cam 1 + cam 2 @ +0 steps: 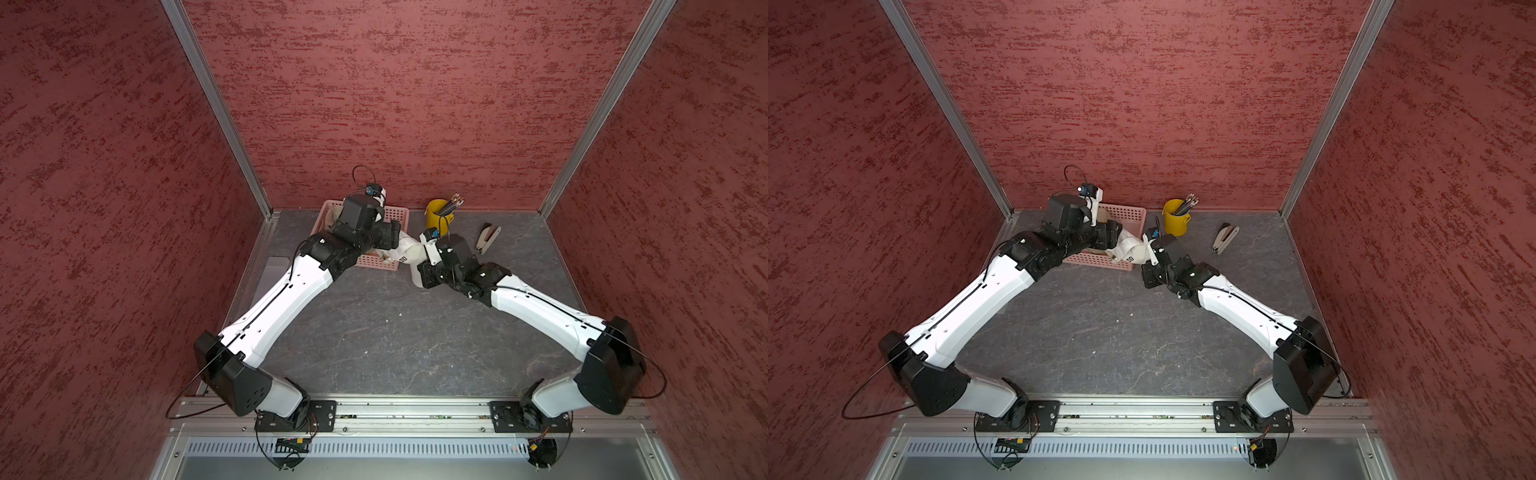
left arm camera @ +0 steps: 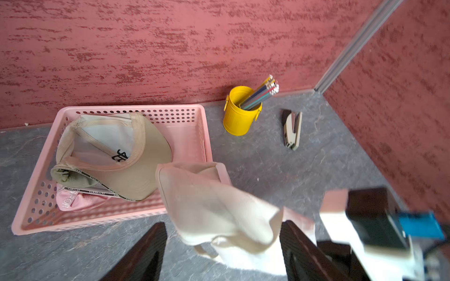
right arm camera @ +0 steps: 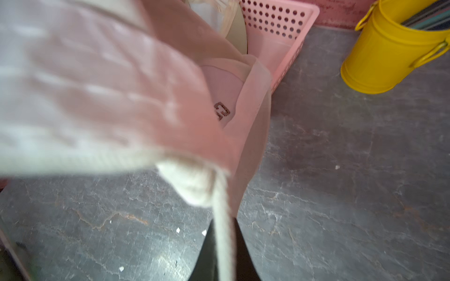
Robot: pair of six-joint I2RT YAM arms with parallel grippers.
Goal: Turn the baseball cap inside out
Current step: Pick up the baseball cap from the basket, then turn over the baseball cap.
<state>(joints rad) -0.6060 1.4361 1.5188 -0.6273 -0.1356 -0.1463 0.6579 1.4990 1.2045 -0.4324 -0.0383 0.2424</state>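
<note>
Right jaws pinch the cream cap point(image 2: 214, 206); left jaws gape.

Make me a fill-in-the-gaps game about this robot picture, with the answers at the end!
The tan baseball cap lies inside the ___ perforated plastic basket.
The pencils stand in the ___ metal bucket.
The fingers of the right gripper are ___ on the cream baseball cap.
The fingers of the left gripper stand ___.
Answers: pink, yellow, shut, open.
</note>
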